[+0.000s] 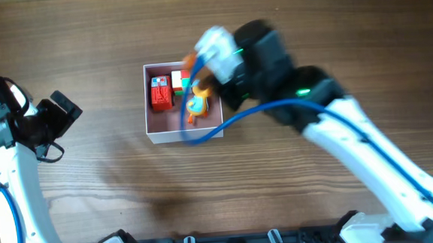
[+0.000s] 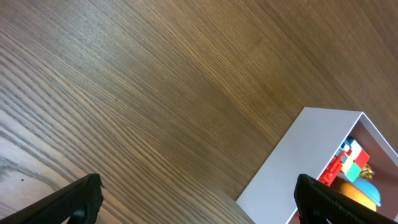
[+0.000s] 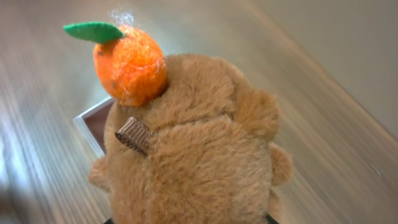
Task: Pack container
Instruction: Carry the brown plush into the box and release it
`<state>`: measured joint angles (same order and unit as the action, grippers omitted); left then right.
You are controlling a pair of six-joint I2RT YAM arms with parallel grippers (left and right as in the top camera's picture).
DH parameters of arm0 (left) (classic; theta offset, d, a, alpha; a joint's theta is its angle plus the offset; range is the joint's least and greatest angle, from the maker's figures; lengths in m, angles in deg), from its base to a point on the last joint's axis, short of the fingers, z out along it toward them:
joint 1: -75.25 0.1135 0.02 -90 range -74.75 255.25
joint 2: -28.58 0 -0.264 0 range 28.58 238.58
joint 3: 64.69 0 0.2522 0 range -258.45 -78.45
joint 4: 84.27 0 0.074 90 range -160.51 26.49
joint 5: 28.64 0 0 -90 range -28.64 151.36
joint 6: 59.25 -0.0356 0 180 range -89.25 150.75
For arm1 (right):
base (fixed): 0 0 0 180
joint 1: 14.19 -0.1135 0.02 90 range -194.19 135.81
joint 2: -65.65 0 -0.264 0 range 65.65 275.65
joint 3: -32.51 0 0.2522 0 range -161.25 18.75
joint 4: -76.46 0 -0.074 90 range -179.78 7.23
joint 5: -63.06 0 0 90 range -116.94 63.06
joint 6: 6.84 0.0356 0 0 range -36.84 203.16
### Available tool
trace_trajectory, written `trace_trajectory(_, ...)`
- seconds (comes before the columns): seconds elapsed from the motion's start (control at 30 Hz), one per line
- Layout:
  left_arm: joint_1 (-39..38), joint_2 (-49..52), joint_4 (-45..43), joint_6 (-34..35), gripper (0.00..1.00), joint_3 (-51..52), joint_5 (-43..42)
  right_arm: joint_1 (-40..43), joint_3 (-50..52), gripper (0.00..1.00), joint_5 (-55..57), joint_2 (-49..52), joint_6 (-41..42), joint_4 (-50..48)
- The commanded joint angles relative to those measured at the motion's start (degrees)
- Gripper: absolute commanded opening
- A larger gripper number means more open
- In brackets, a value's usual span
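At frame centre the right claw (image 1: 203,81) hangs over the square white-walled pink container (image 1: 164,122), red brick toy (image 1: 160,93) inside; its grip is hidden. The left claw (image 2: 199,202) gapes empty.

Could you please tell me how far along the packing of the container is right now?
Partly done: a red toy, a green-and-white block and an orange-yellow toy already lie in the container. In hand: the right gripper appears to hold a brown plush toy over the container's edge. Left to do: setting it inside. The left gripper is open and empty.
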<state>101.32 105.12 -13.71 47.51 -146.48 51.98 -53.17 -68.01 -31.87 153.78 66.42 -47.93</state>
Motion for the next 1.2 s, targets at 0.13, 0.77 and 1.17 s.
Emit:
trace_trajectory(0.13, 0.5, -0.4, 0.8, 0.6, 1.00, 0.3, -2.2, -7.1, -0.6, 0.04, -0.3, 15.8, -13.0, -7.6)
trace_trajectory(0.77, 0.4, -0.4, 0.9, 0.6, 1.00, 0.3, -2.2, -7.1, -0.6, 1.00, -1.7, 24.0, -13.1, -8.4)
trace_trajectory(1.17, 0.4, -0.4, 0.9, 0.6, 1.00, 0.3, -2.2, -7.2, -0.6, 0.88, -2.3, 16.7, -13.0, -11.2)
